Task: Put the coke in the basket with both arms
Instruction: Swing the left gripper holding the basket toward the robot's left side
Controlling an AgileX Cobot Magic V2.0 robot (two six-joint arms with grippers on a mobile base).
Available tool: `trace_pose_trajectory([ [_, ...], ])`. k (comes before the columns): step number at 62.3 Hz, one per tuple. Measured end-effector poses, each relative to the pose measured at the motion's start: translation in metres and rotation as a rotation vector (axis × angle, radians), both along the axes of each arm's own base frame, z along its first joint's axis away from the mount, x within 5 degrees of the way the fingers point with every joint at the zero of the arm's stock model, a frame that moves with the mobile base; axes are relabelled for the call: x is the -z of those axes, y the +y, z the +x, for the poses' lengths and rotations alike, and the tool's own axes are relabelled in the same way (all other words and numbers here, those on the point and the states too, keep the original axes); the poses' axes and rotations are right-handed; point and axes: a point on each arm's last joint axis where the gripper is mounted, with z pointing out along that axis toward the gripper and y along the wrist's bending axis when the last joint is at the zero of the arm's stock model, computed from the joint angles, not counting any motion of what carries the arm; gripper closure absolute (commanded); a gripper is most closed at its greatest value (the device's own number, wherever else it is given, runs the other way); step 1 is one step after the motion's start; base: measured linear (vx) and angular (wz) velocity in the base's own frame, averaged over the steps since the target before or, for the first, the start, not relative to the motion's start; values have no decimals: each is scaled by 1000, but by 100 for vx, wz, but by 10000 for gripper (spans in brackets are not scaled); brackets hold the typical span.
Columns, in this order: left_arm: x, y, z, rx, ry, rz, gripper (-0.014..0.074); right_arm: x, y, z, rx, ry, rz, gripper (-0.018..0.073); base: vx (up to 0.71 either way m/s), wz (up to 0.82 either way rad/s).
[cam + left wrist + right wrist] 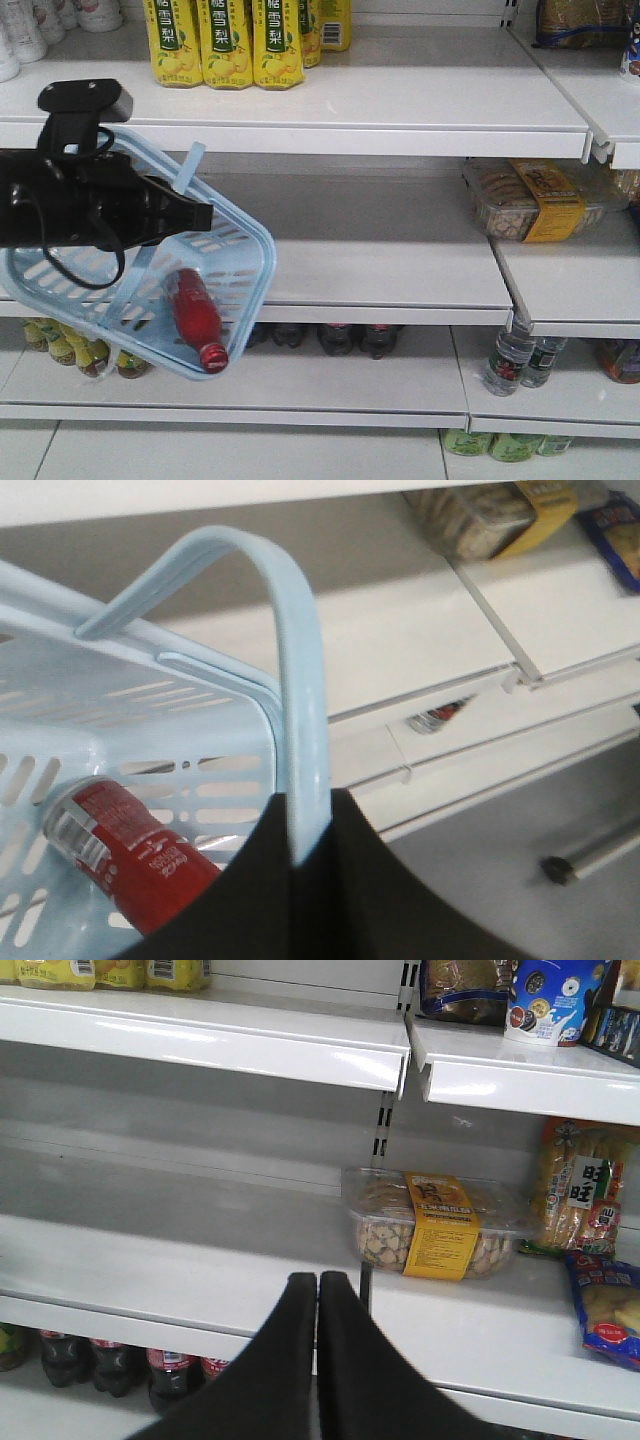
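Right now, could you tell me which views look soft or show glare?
Front view: slightly hazy, yet the coke in the basket reads clearly. Left wrist view: background soft, the handle in the left gripper sharp. Right wrist view: glare along the shelf edges.

Yellow pear drinks (226, 42) are standing on the top shelf (400, 105); a snack tray (540, 201) is lying right, dark bottles (340, 338) sitting below.
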Motion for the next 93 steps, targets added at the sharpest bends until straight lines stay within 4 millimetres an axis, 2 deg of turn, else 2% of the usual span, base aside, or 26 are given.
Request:
trace_pose_trajectory([
  [7, 13, 12, -16, -38, -86, 29, 602, 0, 0, 0, 0, 0, 0, 569, 0, 0],
  [12, 14, 20, -27, -64, -170, 32, 602, 0, 0, 0, 0, 0, 0, 569, 0, 0],
  [26, 35, 43, -53, -141, -290, 45, 602, 0, 0, 0, 0, 0, 0, 569, 0, 0],
  [64, 84, 95, -119, -306, -357, 112, 602, 0, 0, 0, 0, 0, 1, 569, 0, 0],
  [93, 126, 119, -171, -488, -423, 80, 602, 0, 0, 0, 0, 0, 1, 569, 0, 0],
])
